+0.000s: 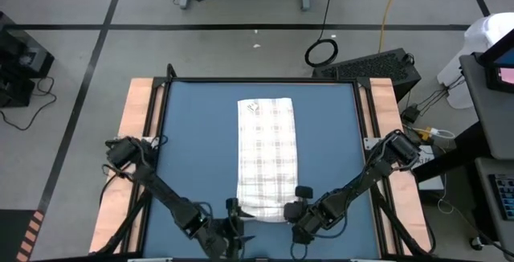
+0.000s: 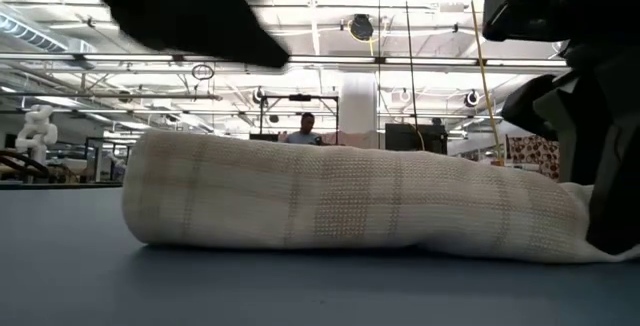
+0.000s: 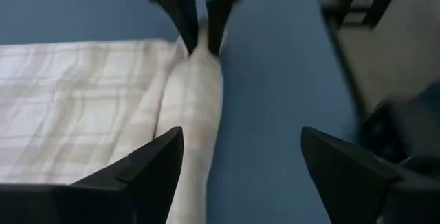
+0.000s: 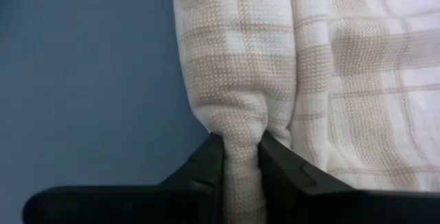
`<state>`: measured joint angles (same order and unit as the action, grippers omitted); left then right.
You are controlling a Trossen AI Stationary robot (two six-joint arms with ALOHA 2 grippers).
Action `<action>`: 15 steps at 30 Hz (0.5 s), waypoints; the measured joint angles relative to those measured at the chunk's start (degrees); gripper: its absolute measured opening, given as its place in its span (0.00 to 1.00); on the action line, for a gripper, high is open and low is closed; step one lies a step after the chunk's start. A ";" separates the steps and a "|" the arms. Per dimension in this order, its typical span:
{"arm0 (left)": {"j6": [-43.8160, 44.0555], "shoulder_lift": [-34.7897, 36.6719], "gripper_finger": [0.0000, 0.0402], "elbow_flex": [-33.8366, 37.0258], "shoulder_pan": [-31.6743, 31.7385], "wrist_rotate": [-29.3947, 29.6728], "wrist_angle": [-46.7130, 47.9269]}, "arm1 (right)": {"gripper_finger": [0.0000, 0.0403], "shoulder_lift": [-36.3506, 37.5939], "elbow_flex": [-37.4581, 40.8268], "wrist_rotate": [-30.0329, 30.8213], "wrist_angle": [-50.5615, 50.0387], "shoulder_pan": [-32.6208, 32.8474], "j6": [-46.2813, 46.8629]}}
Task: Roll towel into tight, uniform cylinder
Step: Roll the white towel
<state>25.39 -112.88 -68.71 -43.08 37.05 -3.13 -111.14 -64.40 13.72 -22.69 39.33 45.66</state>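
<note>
Right end effector (image 4: 240,157) pinches the started roll's end of the towel (image 1: 267,145) on the blue mat (image 1: 193,133); left end effector (image 3: 240,162) hangs open, due to regrip for another turn.

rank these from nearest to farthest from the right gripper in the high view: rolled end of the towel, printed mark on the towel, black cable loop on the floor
1. Rolled end of the towel: pinched in the right gripper.
2. Printed mark: towel's far end, mid-mat.
3. Black cable loop: on the floor beyond the table.
</note>
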 joint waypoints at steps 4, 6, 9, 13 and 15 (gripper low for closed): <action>-2.37 -4.20 0.74 0.04 -1.08 5.25 -1.47 | 0.15 2.59 0.15 -3.33 -0.78 -1.43 -1.36; -2.40 -5.62 0.74 0.04 -1.26 7.73 -1.29 | 0.15 3.38 0.20 -4.68 -1.46 -2.08 -1.88; -3.74 -6.96 0.74 0.04 -1.24 8.17 -1.10 | 0.15 3.59 0.18 -7.05 -1.69 -2.91 -2.63; -4.82 -7.93 0.74 0.04 -0.71 4.89 -0.84 | 0.15 3.63 0.11 -8.29 -1.73 -3.67 -2.85; -4.84 -7.93 0.72 0.04 -0.38 3.24 -0.53 | 0.15 3.67 0.11 -8.98 -1.73 -3.96 -2.90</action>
<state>20.56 -120.81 -68.66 -43.46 40.29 -3.66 -107.46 -64.29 4.74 -24.42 35.38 42.75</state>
